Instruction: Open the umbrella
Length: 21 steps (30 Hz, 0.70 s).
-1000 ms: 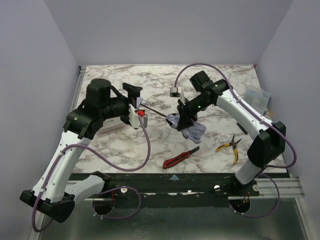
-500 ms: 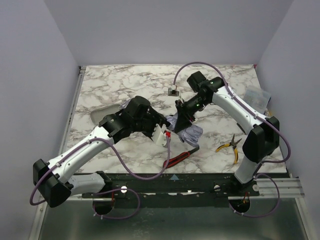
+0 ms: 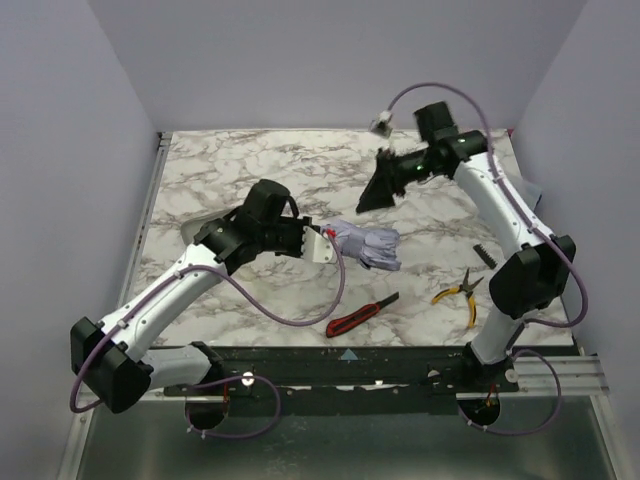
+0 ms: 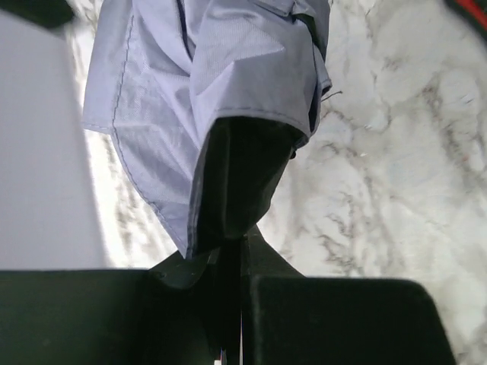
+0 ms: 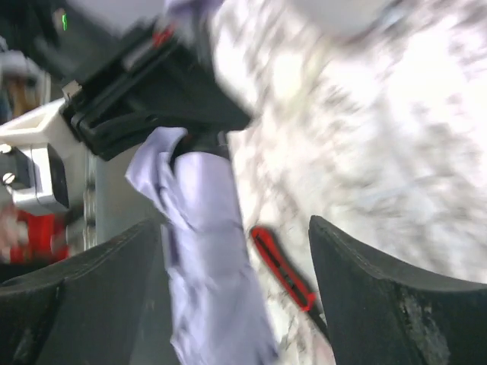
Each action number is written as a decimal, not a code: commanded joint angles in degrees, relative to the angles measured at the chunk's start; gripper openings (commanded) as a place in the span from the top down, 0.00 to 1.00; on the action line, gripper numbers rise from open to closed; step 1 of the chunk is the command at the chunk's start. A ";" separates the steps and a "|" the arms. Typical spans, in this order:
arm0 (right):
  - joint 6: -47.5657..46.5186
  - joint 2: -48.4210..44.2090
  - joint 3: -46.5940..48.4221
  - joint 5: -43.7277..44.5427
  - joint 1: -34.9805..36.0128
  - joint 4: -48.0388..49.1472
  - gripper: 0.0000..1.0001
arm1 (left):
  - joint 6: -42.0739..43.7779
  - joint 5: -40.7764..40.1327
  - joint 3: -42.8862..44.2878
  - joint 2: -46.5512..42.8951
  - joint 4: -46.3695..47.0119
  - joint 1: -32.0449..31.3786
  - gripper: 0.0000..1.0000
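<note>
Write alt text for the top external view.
The left gripper is shut on one end of a folded lavender umbrella above the marble table, while the right gripper hangs open farther back. A red-and-black utility knife and yellow-handled pliers lie near the front edge.

Top view even, sharp; right wrist view blurred (glare upper right).

A marble-patterned table (image 3: 260, 165) is seen. A red-and-black utility knife (image 3: 361, 314) is laid flat at 6 o'clock from its middle. Yellow-handled pliers (image 3: 458, 293) are placed at 3 o'clock of the knife, apart from it, and a small black item (image 3: 483, 256) (too small to identify) is found at 1 o'clock of them.
</note>
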 commanded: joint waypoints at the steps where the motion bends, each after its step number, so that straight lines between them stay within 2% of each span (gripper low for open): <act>1: 38.32 -0.43 3.41 -7.58 -18.61 33.89 0.16 | -20.91 16.99 6.29 -1.71 1.17 7.55 1.00; 3: 57.36 -2.75 -1.57 -4.81 -25.58 56.94 0.13 | -30.03 21.91 7.63 -1.29 3.40 10.84 1.00; 4: 64.49 -3.93 -4.83 -2.96 -28.28 68.06 0.02 | -36.95 23.79 8.12 -1.06 5.58 12.61 1.00; 6: 72.54 -5.70 -8.97 -0.30 -31.73 78.18 0.00 | -49.99 28.66 8.35 -0.46 11.60 16.25 1.00; 9: 72.91 -9.07 -14.18 1.41 -31.56 80.23 0.00 | -70.45 36.41 7.46 0.77 24.30 20.23 1.00; 11: 76.74 -11.95 -21.20 2.18 -30.92 87.10 0.00 | -80.90 38.99 6.82 1.78 32.87 21.16 1.00; 15: 75.88 -15.50 -25.87 2.17 -27.09 90.72 0.00 | -99.15 41.72 5.64 4.62 49.04 21.65 1.00; 16: 74.56 -16.30 -26.22 2.56 -25.22 90.90 0.00 | -102.88 41.85 5.22 5.25 53.43 21.59 1.00; 19: 69.03 -17.46 -24.75 4.56 -18.91 88.82 0.00 | -108.38 40.84 4.81 7.03 58.94 21.42 1.00; 21: 67.23 -17.85 -23.84 7.35 -15.70 88.68 0.00 | -108.36 40.60 5.51 8.00 58.68 21.09 1.00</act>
